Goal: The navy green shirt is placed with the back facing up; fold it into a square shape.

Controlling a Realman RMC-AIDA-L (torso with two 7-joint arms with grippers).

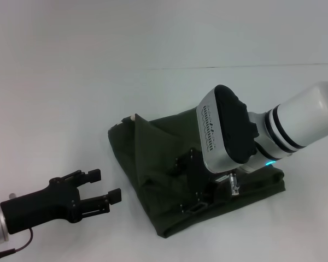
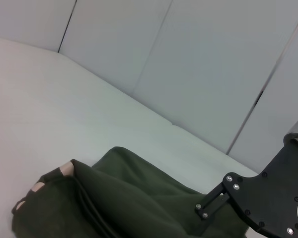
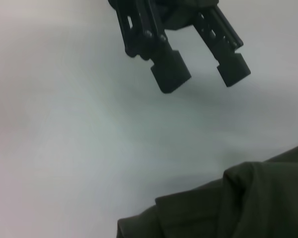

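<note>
- Shirt: one navy green shirt (image 1: 169, 180) lay on the white tabletop (image 1: 71, 82), roughly mid-surface and nearer the robot's right side, bunched into a rough square with several layers stacked and a ridge running along its left part.
- A cream patch showed at its far left corner, probably a label or print turned out by folding; what it was could not be told.
- The right claw (image 1: 199, 188) was down on the middle of the shirt, likely there to press or pinch a layer. It was open, not gripping cloth.
- The left claw (image 1: 105, 186) hovered over bare tabletop just beside the shirt's left edge, fingers spread wide with nothing between them, seemingly clear of the cloth so the other arm could work.
- Count: one shirt, two claws, no other loose objects in view.
- The fold looked close to finished but lumpy.
</note>
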